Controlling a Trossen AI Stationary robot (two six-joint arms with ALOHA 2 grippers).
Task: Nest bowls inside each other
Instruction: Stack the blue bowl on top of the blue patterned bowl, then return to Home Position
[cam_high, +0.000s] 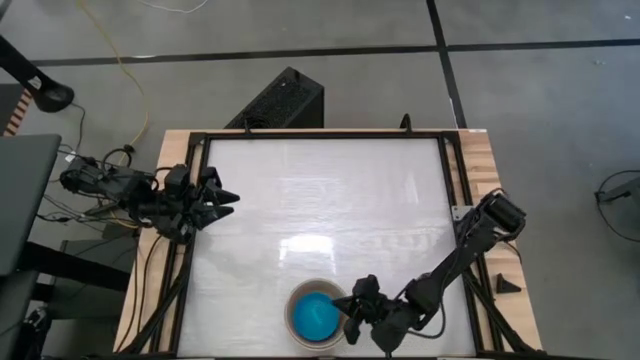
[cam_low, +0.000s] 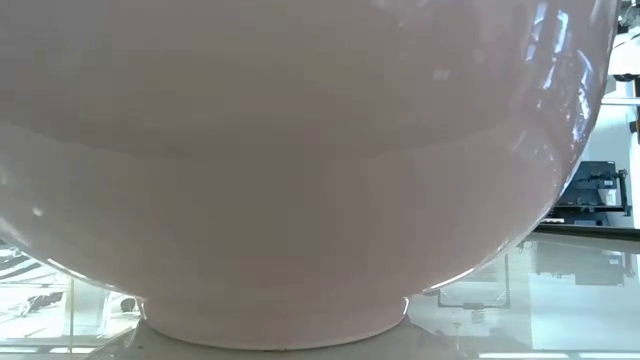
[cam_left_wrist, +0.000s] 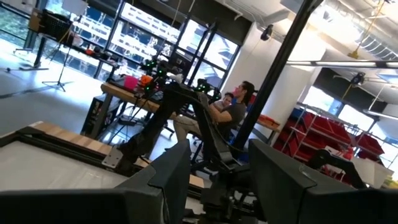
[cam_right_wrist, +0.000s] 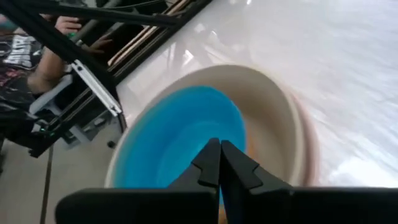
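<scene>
A stack of nested bowls stands near the table's near edge, about midway along it. A light blue bowl (cam_high: 315, 318) (cam_right_wrist: 168, 137) sits inside a cream bowl (cam_high: 297, 296) (cam_right_wrist: 267, 106). The low view is filled by the stack's pale outer wall (cam_low: 300, 150), which rests on its foot ring (cam_low: 275, 322). My right gripper (cam_high: 349, 318) (cam_right_wrist: 219, 160) is shut and reaches from the table's right over the blue bowl's right side, with nothing between its fingers. My left gripper (cam_high: 228, 198) (cam_left_wrist: 217, 186) waits open at the table's left edge, raised above it. My right gripper has its shut fingertips (cam_right_wrist: 211, 163) slanting down from the right over the blue bowl's inside, near its right rim (cam_right_wrist: 239, 134). I cannot tell whether they touch the bowl.
A black frame (cam_high: 320, 134) runs round the white table top (cam_high: 330, 200), which lies bare from the stack to the far edge. A black box (cam_high: 285, 100) stands on the floor beyond the far edge. People sit in the room beyond (cam_left_wrist: 236, 106).
</scene>
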